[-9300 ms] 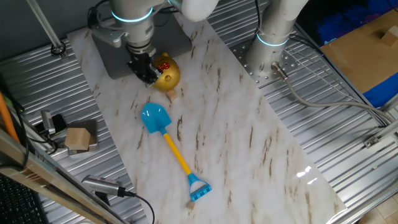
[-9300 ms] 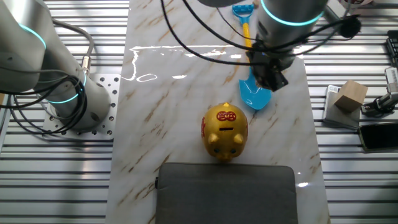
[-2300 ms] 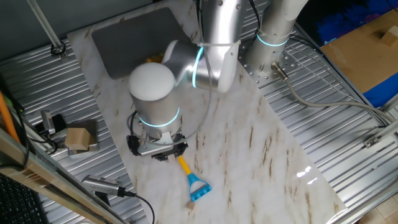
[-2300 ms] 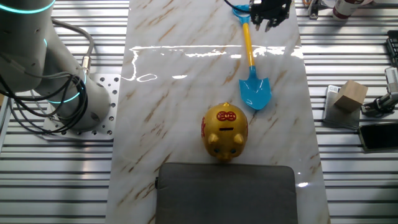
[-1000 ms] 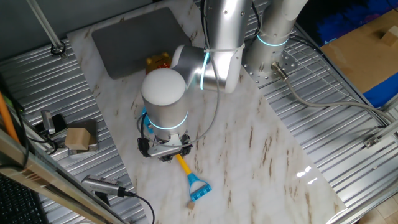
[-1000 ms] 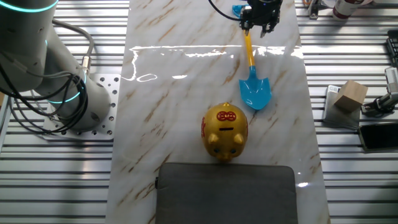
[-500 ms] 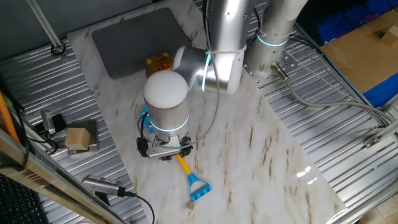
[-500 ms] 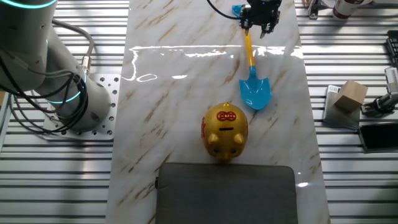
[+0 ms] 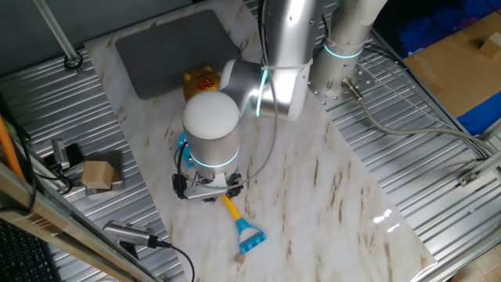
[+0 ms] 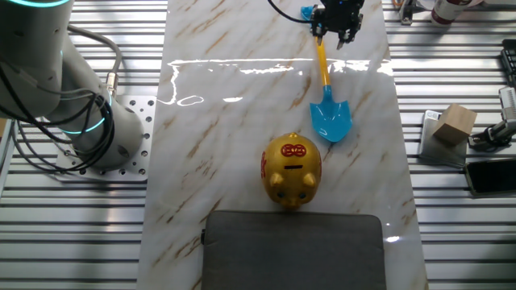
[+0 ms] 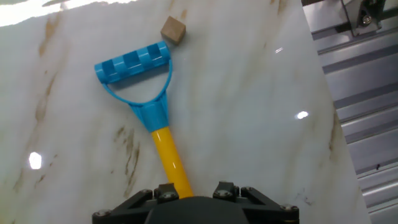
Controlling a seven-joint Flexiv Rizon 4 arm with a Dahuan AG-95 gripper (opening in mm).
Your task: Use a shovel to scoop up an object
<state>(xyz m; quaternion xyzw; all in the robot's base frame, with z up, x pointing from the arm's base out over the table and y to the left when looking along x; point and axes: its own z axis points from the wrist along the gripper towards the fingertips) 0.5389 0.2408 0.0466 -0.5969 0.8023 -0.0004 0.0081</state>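
Where fixed views hide it, cube beside shovel handle, hand view

gripper over shovel, pig bank

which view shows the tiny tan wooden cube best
The hand view: the tiny tan wooden cube lies unobstructed beside the shovel's blue D-shaped end. One fixed view shows only a speck; the other fixed view does not show it.

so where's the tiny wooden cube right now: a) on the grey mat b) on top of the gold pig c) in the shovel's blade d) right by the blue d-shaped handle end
d: in the hand view the cube lies on the marble just beyond the shovel's blue D-shaped end, far from the blade.
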